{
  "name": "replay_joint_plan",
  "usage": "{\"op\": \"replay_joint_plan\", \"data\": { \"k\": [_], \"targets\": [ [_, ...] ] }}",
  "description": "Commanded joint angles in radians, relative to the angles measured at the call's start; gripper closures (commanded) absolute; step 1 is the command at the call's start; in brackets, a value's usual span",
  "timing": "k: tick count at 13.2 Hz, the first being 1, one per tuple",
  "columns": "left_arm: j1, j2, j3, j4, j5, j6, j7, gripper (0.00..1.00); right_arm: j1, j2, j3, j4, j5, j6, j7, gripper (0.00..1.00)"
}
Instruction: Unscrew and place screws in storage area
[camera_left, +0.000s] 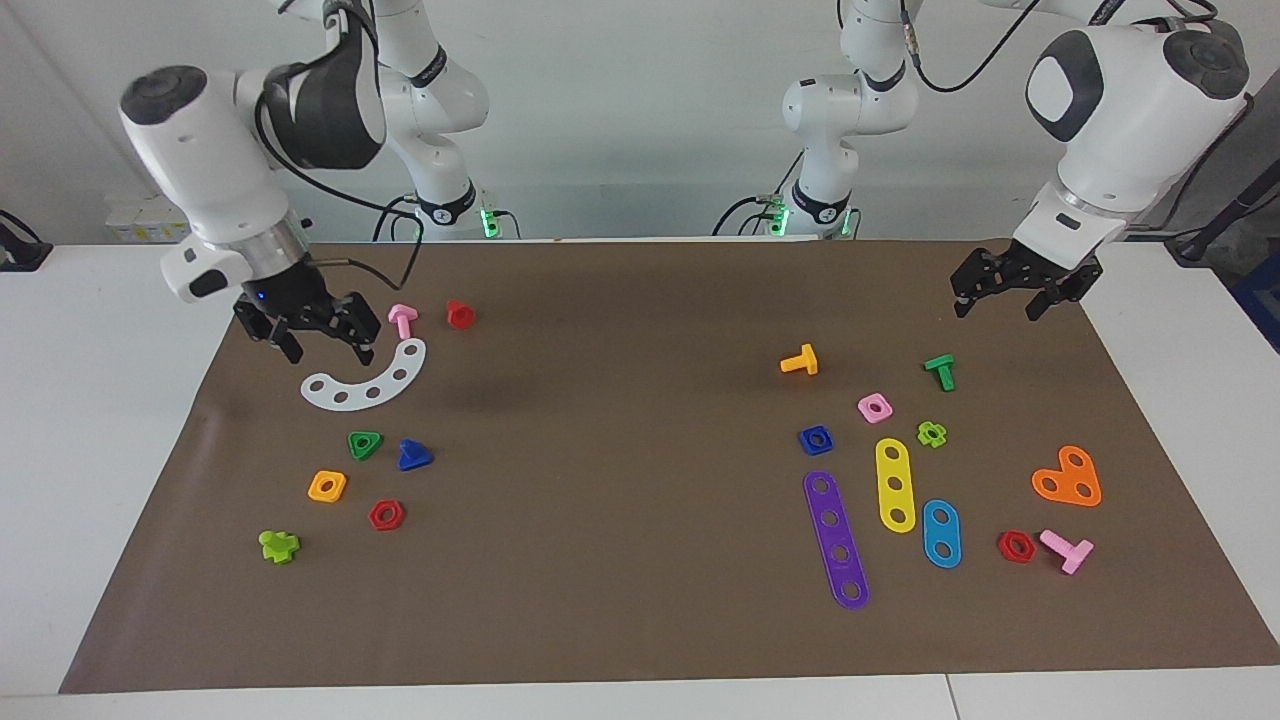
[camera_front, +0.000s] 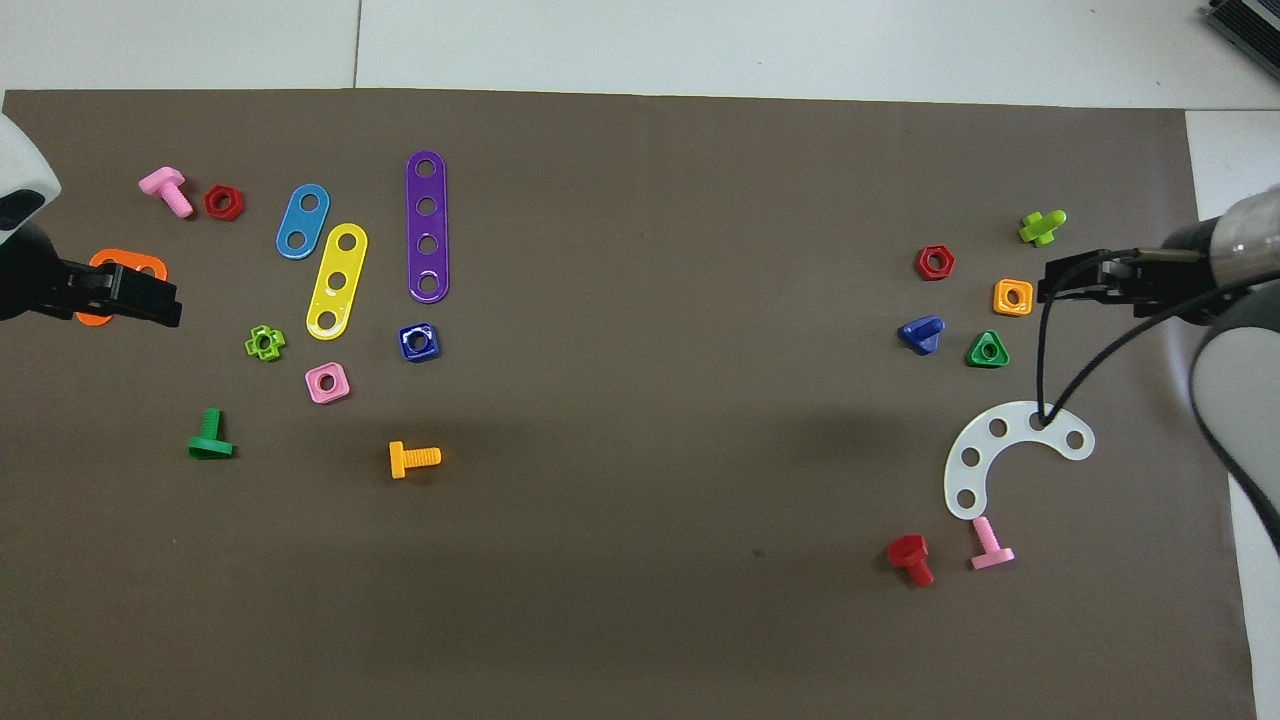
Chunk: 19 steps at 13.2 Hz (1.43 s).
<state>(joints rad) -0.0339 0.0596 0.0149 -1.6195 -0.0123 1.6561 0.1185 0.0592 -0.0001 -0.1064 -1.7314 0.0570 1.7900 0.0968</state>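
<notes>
A blue triangular-headed screw (camera_left: 413, 455) lies loose on the brown mat (camera_left: 640, 620) beside a green triangular nut (camera_left: 364, 444), among the gathered pieces. The right gripper (camera_left: 322, 343) hangs open and empty high up near the orange square nut; the left gripper (camera_left: 1000, 300), also open and empty, waits. Probably light, stiff, slick plastic (best pinched across the head).
</notes>
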Motion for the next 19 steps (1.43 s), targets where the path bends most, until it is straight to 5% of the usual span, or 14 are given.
{"op": "replay_joint_plan", "data": {
  "k": [1,5,19],
  "targets": [
    [0.002,-0.032,0.0,-0.04,-0.008,0.025,-0.01,0.0,-0.022,-0.026,0.004,0.1,-0.046,-0.183,0.037,0.0],
    [0.002,-0.032,0.0,-0.04,-0.008,0.025,-0.008,0.0,-0.025,-0.078,0.007,0.099,-0.069,-0.245,0.024,0.0],
    [0.002,-0.032,0.0,-0.04,-0.006,0.025,-0.01,0.0,0.007,-0.067,0.021,0.119,-0.105,-0.244,-0.072,0.0]
  ]
}}
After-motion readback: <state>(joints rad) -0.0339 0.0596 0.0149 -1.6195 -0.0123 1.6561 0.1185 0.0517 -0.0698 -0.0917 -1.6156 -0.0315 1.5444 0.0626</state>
